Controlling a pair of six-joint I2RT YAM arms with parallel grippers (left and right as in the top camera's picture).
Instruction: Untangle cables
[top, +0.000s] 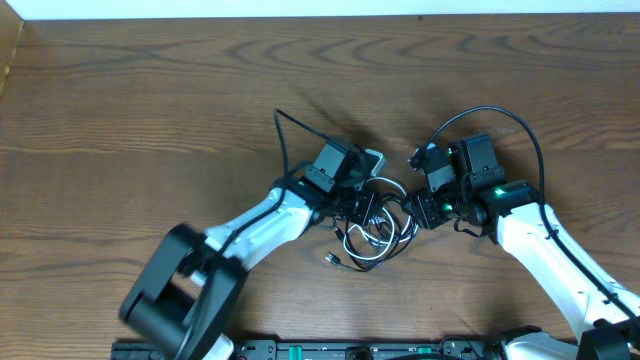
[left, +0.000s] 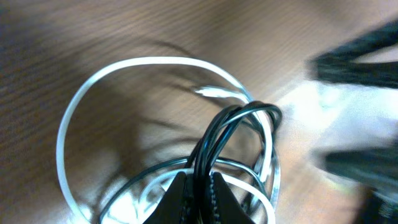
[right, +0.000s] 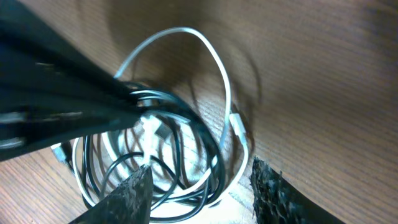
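Note:
The cables lie tangled in one coil on the wooden table, between the two arms in the overhead view. The white cable (top: 362, 250) (left: 68, 118) (right: 214, 56) loops around and through the black cable (top: 383, 212) (left: 239, 115) (right: 199, 134). My left gripper (top: 352, 203) (left: 199, 190) is shut on a bundle of black cable strands. My right gripper (top: 415, 210) (right: 202, 190) is open, its fingers to either side of the near edge of the coil, holding nothing. The left gripper shows as a dark blur at the left of the right wrist view.
Thick black robot wires (top: 300, 130) arc off both wrists. The wooden table (top: 150, 110) stretches out to the left and back. A pale wall edge (top: 300, 8) runs along the far side.

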